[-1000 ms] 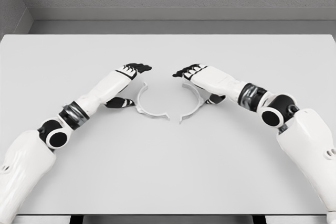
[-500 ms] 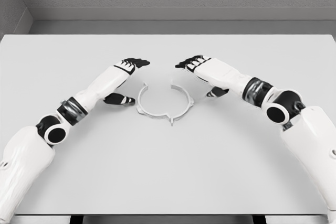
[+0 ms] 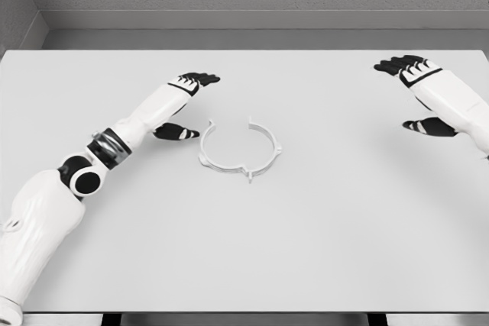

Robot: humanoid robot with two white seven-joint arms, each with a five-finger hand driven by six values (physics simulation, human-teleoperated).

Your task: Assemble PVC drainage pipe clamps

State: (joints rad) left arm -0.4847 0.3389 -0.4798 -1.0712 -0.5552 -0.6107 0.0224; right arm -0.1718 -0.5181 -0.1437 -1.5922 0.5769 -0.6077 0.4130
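Observation:
Two white half-ring clamp pieces [image 3: 238, 150] lie joined at the near side into one ring on the white table [image 3: 244, 250], with a gap at the far side. My left hand [image 3: 187, 104] hovers just left of the ring, fingers spread and holding nothing. Far off to the right, my right hand [image 3: 416, 93] is near the table's right edge, also spread and empty.
A grey wall runs behind the table's far edge [image 3: 244, 50]. Nothing else lies on the table besides the ring.
The two clamp halves came together into one ring. My right hand then pulled away far to the right; my left hand moved slightly toward the table's far side.

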